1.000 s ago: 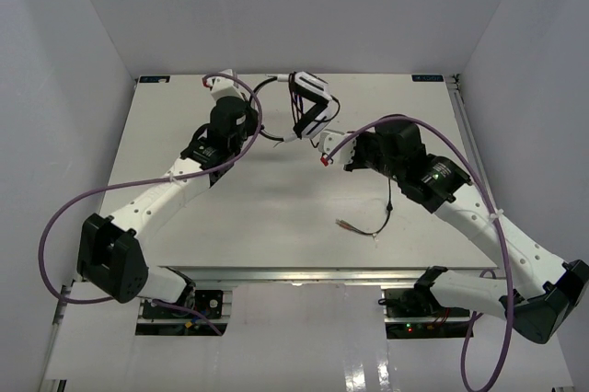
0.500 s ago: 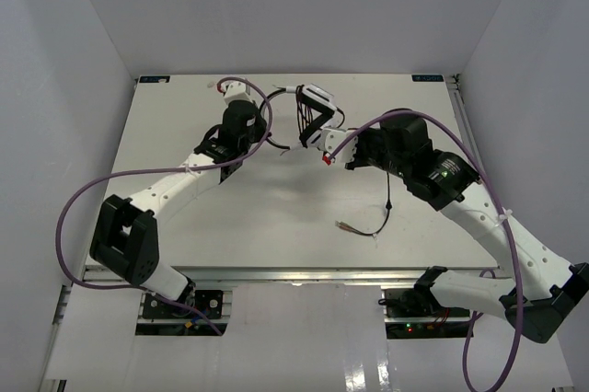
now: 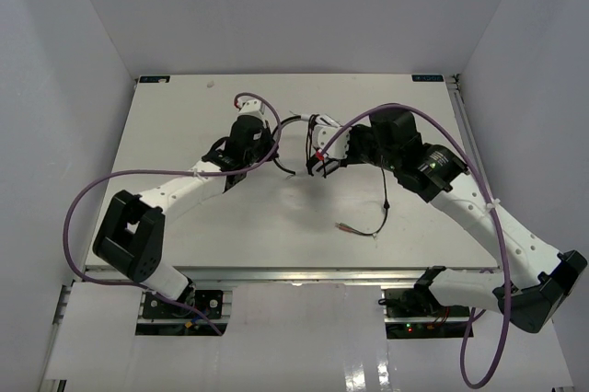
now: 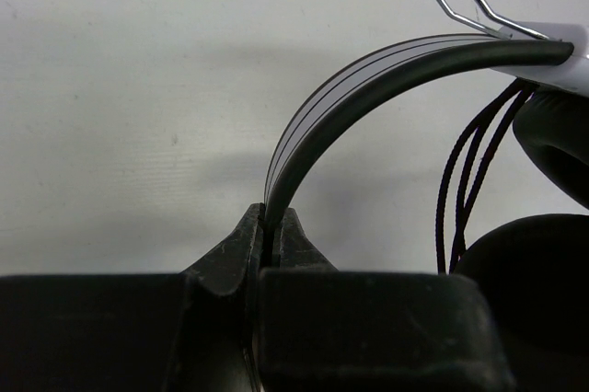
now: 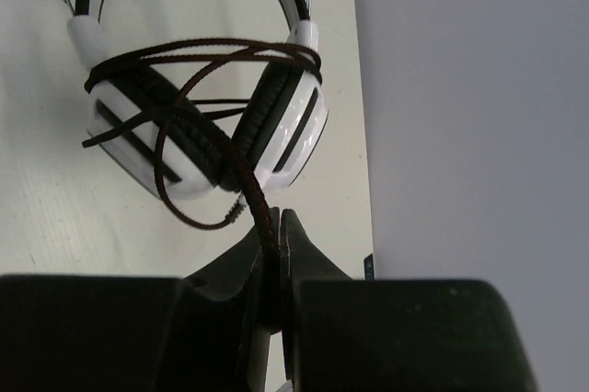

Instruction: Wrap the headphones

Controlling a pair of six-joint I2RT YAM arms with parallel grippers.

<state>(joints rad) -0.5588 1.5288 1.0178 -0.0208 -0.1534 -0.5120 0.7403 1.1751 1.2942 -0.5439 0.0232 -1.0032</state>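
**A:** Where do the headphones sit?

**B:** Toward the far middle of the white table point(image 3: 276, 236), between the left arm point(image 3: 179, 188) and the right arm point(image 3: 465, 199). The headphones point(image 3: 317, 137) are between the two grippers, and each gripper has hold of them.

**A:** What has the left gripper got?

**B:** The left gripper point(image 4: 270, 226) is pinched tight on the headband point(image 4: 368, 70), with only the band's thin edge between the jaws. From there the band arches up and to the right.

**A:** And the right one?

**B:** The right gripper point(image 5: 273, 245) is clamped on the cord point(image 5: 248, 188), just below the white ear cups point(image 5: 299, 125), which sit right in front of its fingertips.

**A:** What does one camera show that the others don't?

**B:** Only the right wrist view shows the cord wound several times across both cups, its strands crossing. The left wrist view shows a black ear pad point(image 4: 529, 291) close up beside three taut strands. Only the top view shows the cord's loose tail trailing from the right gripper onto the table. The tail's free end point(image 3: 343, 224) lies well apart from the headphones, nearer the front edge.
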